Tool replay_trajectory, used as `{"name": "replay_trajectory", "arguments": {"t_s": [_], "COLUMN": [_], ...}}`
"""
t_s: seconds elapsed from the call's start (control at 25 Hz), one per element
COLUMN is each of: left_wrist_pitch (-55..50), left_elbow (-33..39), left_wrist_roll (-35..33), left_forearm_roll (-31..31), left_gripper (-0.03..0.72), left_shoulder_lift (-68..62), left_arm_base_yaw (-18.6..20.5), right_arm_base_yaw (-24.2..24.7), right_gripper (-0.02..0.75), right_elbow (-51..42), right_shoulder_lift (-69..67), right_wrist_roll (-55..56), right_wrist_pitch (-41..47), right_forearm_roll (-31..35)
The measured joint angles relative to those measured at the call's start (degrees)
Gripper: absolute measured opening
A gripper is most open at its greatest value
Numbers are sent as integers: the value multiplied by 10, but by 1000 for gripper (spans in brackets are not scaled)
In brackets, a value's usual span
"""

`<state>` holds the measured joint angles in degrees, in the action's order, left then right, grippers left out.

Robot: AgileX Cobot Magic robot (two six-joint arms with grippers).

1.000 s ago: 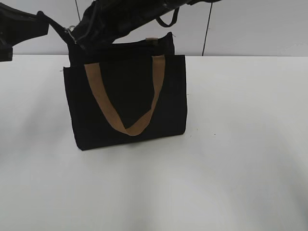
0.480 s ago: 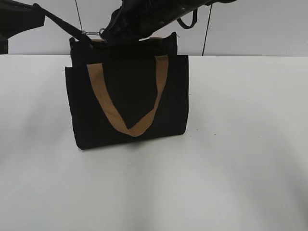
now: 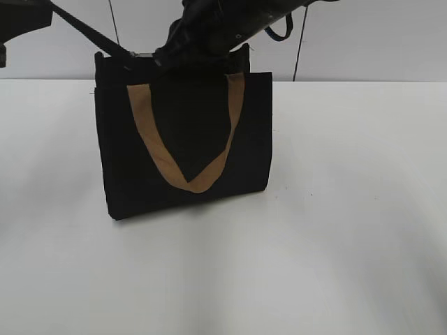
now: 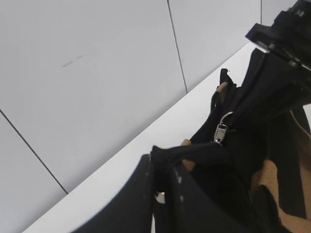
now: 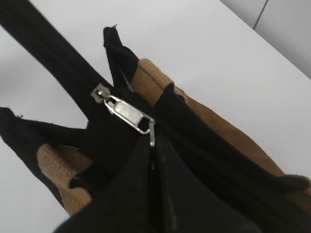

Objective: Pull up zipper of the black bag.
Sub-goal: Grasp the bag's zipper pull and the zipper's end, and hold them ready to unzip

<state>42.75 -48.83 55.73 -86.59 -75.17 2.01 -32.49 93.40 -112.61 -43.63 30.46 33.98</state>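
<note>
The black bag (image 3: 185,139) with tan handles (image 3: 188,180) stands upright on the white table. My left gripper (image 3: 43,8), at the top left, is shut on the black tail strap (image 3: 91,33) of the zipper and holds it taut; in the left wrist view its jaws (image 4: 163,160) pinch the strap's end (image 4: 170,151). My right gripper (image 3: 164,56) is over the bag's top and shut on the metal zipper pull (image 5: 127,114), with the ring pinched between its fingertips (image 5: 153,144). The pull also shows in the left wrist view (image 4: 221,132).
The white table (image 3: 349,209) stretches wide around the bag. A grey panelled wall (image 3: 363,35) stands close behind it. The right arm (image 3: 230,21) hangs over the bag's top edge.
The right gripper has drawn the zipper pull to the right along the bag's top. The left gripper has barely moved, keeping the strap taut. The bag stands taller and straighter.
</note>
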Motion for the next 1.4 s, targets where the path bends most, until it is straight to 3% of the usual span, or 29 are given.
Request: {"name": "replay_trajectory", "arguments": {"t_s": [0.36, 0.88, 1.28, 1.4], "left_wrist_pitch": [-25, -37, -12, -10], "left_elbow": [0, 0, -1, -1], "left_wrist_roll": [0, 0, 0, 0], "left_forearm_roll": [5, 4, 16, 19], "left_gripper": [23, 23, 22, 22], "left_shoulder_lift": [0, 0, -31, -40], "left_arm_base_yaw": [-1, -1, 0, 0], "right_arm_base_yaw": [10, 99, 104, 103], "right_gripper": [-15, -15, -8, 41], "right_elbow": [0, 0, 0, 0], "right_shoulder_lift": [0, 18, 18, 20], "right_wrist_roll": [116, 165, 178, 179], "right_wrist_pitch": [14, 69, 76, 76], "right_forearm_roll": [-112, -127, -112, -106]}}
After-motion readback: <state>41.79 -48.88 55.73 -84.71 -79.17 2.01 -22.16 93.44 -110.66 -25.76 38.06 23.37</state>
